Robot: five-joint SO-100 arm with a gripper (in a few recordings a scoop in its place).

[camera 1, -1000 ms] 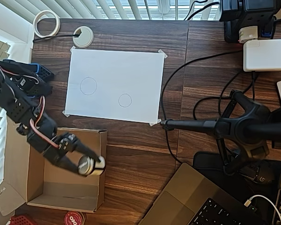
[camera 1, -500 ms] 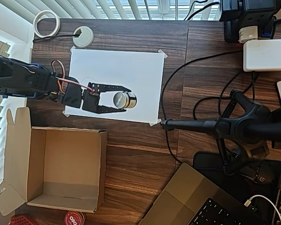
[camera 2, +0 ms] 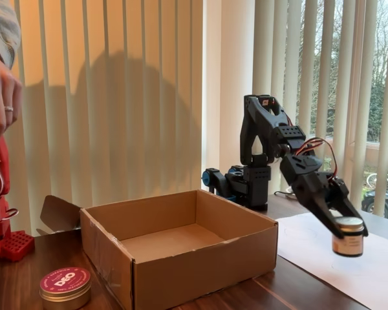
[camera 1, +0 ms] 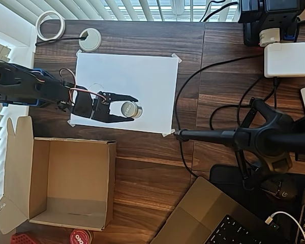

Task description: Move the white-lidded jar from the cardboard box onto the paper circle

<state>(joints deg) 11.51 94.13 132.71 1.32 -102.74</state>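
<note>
My gripper (camera 1: 133, 109) is shut on the white-lidded jar (camera 1: 127, 108), a small shiny jar with a greyish-white lid, gripped from both sides. It hangs over the lower right part of the white sheet (camera 1: 142, 76). The jar and fingers hide the paper circle. In the fixed view the jar (camera 2: 348, 237) hangs in my gripper (camera 2: 348, 227) close over the sheet (camera 2: 375, 271); I cannot tell if it touches. The cardboard box (camera 1: 111, 178) stands open and empty at the lower left, and in the fixed view the box (camera 2: 200, 265) sits left of the jar.
A larger pencilled circle (camera 1: 93, 85) peeks out beside my arm. A red-lidded tin (camera 1: 80, 237) lies below the box. A black camera stand (camera 1: 254, 137) with cables, a laptop (camera 1: 213, 218) and a white charger (camera 1: 287, 59) crowd the right. A white grommet (camera 1: 90, 39) sits at the top.
The jar has left the box's right corner and swung down over the sheet. In the last half second it drew back slightly left.
</note>
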